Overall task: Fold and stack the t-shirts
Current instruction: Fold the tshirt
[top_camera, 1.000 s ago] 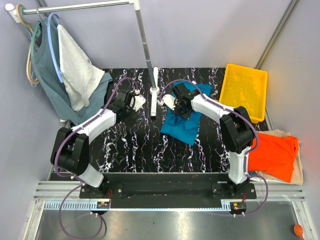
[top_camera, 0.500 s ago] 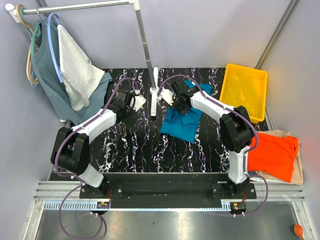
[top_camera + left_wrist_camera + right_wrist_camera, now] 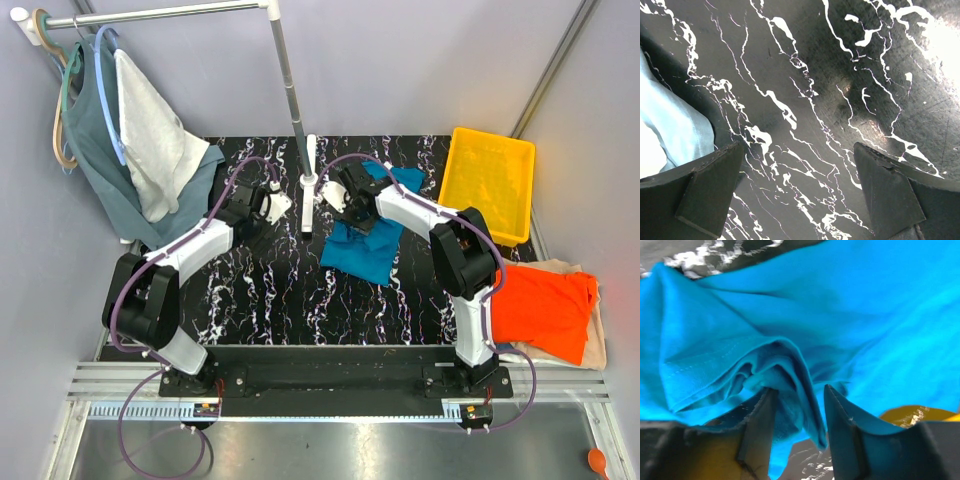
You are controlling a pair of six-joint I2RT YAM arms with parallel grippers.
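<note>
Jaws first: the left jaws stand spread as wide as they go and hold nothing, both dark fingers [image 3: 705, 195] hanging over bare desk [image 3: 270, 290]. The right jaws stand partly apart with a thick fold of the teal t-shirt [image 3: 865, 315] bunched in the gap. I cannot tell whether their fingers [image 3: 757, 430] pinch it or merely flank it.

By size, the black desk with white marbling comes first, 1 of it, carrying both arms at its near edge. Next is 1 metal clothes rack [image 3: 290, 90], its upright planted at the back of the desk between the 2 sets of jaws. 2 garments hang from its rail at the far left: 1 grey-green top [image 3: 95, 150] and 1 white cloth [image 3: 150, 140] in front of it. The grey-green top's hem drapes onto the desk's back left corner. The left wrist view shows a pale cloth edge [image 3: 670, 130] just beside the left finger.

There are 2 arms. The left arm [image 3: 190, 250] reaches toward the back, left of the upright. The right arm [image 3: 420, 215] bends inward, its wrist over the back edge of the teal t-shirt.

1 yellow bin [image 3: 490, 180] sits at the back right corner.

There are 3 t-shirts. The teal one [image 3: 365, 250] lies crumpled on the desk right of centre, near the upright. The orange one [image 3: 545, 310] lies off the desk's right side, on top of the cream one [image 3: 595, 345], whose edges show beneath it.

1 small orange object [image 3: 596, 458] sits at the bottom right corner.
</note>
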